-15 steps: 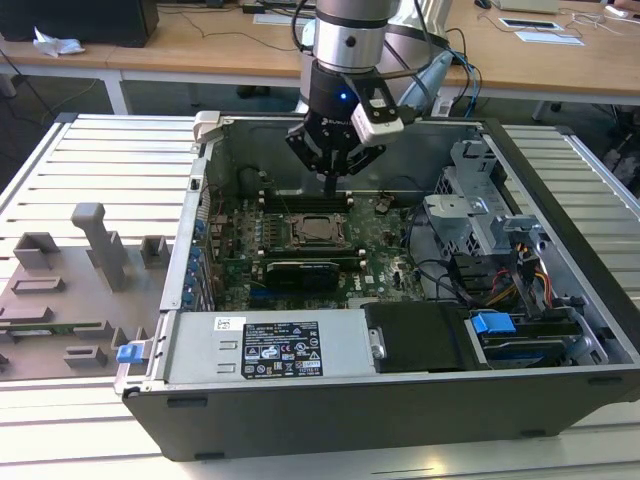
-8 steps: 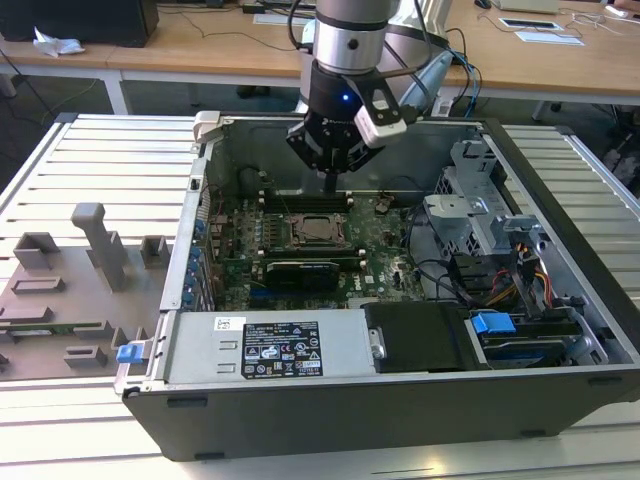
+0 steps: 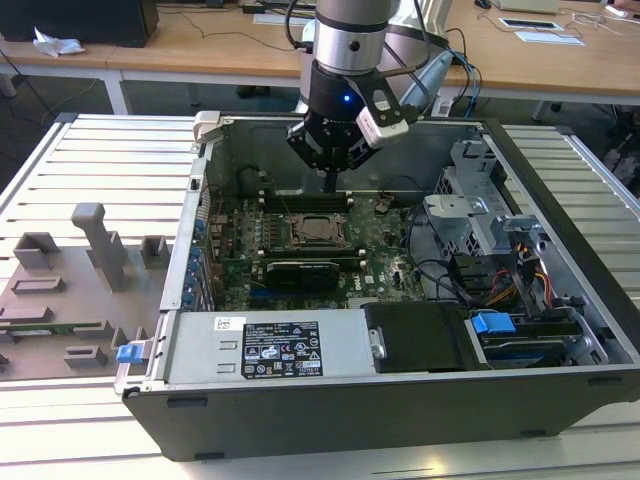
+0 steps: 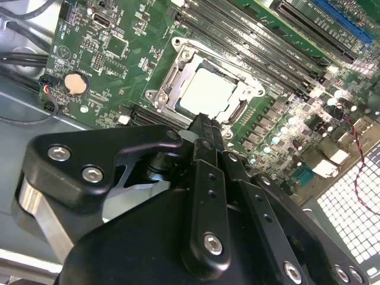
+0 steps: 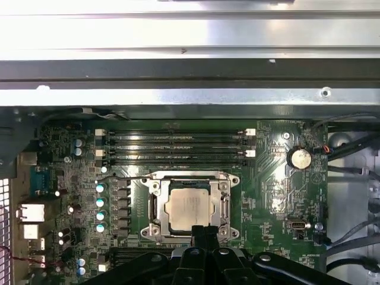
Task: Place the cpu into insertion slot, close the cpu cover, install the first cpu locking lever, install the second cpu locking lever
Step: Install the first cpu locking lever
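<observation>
Cpu (image 5: pixel 189 208) sits flat in the socket, pale metal top showing through the window of the cpu cover (image 5: pixel 224 202), which lies down around it and looks closed. Steps one and two read as done; my read is we're on the levers. One thin wire locking lever (image 5: pixel 127 177) stands up from the socket corner near the back memory slots, leaning outward. It's not hooked under its catch, and I can't pick out the other lever with confidence. Gripper (image 5: pixel 205 233) has its fingers pressed together into one narrow tip, holding nothing, hovering well above the board, clear of the socket and the cover frame. In the exterior view the gripper (image 3: pixel 330 183) points down over the motherboard (image 3: pixel 375 260) inside the open computer case (image 3: pixel 400 410), which lies on the slatted counter (image 3: pixel 100 150). Judgement: a lever move calls for using that narrow tip as a pusher: land on the lever's free end, press down, sweep sideways under the hook, clear of the cover and the small capacitors (image 5: pixel 100 202) beside the socket. Risk: tip slips off the thin wire onto the board.
</observation>
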`<act>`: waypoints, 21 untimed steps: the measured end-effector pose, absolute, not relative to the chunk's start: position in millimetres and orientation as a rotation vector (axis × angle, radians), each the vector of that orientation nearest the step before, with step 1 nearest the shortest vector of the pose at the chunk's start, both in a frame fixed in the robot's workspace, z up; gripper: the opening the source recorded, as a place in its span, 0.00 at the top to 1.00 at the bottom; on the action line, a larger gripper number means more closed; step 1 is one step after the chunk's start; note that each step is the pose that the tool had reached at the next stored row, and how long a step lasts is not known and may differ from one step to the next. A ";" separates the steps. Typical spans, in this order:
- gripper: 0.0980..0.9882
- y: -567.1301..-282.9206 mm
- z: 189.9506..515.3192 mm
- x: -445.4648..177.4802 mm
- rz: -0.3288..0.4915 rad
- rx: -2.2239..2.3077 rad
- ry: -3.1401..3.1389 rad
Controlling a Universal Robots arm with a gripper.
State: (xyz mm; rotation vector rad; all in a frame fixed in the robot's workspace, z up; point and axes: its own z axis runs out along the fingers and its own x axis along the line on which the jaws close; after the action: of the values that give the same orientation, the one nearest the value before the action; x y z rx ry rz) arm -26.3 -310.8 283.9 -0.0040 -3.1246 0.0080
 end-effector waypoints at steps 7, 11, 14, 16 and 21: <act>0.99 -310.8 283.8 -47.3 0.008 -0.004 -3.125; 0.99 -310.8 283.7 -62.9 0.008 -0.004 -3.126; 0.99 -310.8 283.6 -75.0 0.008 -0.004 -3.127; 0.99 -310.8 283.3 -84.6 0.008 -0.004 -3.128; 0.99 -310.8 281.5 -103.9 0.008 -0.004 -3.129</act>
State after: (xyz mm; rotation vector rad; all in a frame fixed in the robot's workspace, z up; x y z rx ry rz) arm -103.9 -310.8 281.5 -0.0041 -3.1292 0.0080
